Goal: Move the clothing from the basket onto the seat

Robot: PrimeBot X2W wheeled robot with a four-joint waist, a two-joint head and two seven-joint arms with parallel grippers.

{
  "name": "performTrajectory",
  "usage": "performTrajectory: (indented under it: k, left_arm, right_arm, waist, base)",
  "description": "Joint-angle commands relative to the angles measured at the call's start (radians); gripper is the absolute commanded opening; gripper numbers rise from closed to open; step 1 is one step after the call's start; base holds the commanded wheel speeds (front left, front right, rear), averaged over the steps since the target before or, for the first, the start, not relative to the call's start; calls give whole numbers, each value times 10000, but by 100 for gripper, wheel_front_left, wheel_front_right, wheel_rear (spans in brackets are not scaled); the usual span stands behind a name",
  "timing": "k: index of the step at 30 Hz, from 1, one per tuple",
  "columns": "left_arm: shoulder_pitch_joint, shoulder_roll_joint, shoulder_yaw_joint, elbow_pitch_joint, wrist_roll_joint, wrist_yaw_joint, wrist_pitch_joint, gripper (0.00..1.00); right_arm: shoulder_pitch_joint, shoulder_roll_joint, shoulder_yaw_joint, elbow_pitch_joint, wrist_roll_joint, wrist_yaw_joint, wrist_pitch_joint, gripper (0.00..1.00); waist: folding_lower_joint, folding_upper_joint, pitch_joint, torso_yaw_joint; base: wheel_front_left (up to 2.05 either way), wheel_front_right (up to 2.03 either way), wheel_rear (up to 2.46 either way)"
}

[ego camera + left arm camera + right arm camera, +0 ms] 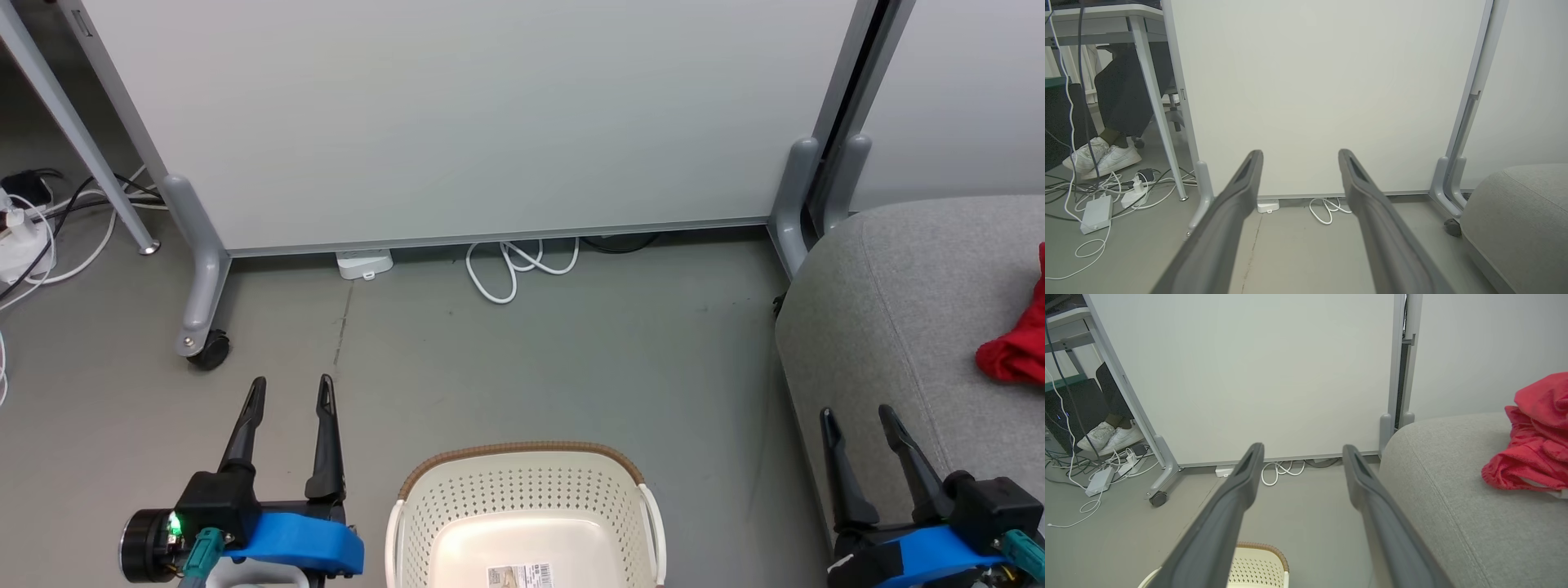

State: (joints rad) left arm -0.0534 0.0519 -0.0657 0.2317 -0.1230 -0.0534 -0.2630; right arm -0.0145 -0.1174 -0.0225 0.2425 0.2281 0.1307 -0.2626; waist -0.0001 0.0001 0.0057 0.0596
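You see the left gripper at lower left and the right gripper at lower right, both spread wide, holding nothing; the basket sits bottom centre; the clothing lies on the seat at the right edge.

a pale partition on casters spans the upper frame; grey floor below, white cables coiled at centre.

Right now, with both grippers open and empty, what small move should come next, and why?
Probably just tip the head down to check the rest of the basket. Its visible floor is bare but for a label, the clothes lie on the seat, and the left gripper and right gripper hold nothing.
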Motion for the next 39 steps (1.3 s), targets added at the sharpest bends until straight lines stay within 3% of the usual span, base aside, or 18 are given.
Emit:
performTrajectory:
  k: [1,16,17,22,39]
  left_arm:
    - [60,-13,70,23,26,-32,-26,100]
    - [82,-19,19,21,47,117,-26,100]
    - [54,-6,12,32,-10,115,1,0]
    - [292,-12,37,451,-189,101,134,0]
    - [56,-12,437,341,-3465,-64,946,0]
  right_arm:
    - [117,39,7,25,-55,1,-33,100]
    - [151,130,14,41,-74,1,-33,100]
    - [3,113,15,45,-50,0,1,0]
    - [34,189,8,445,121,0,114,0]
    - [-234,295,-210,350,3174,0,935,0]
  waist:
    - [1,-1,-5,10]
    - [1,-1,-97,99]
    - [1,-1,-97,99]
    - [1,-1,-99,94]
    - [1,-1,-95,0]
  base:
    - [0,0,0]
    - [0,0,0]
    - [0,0,0]
    - [0,0,0]
    - [0,0,0]
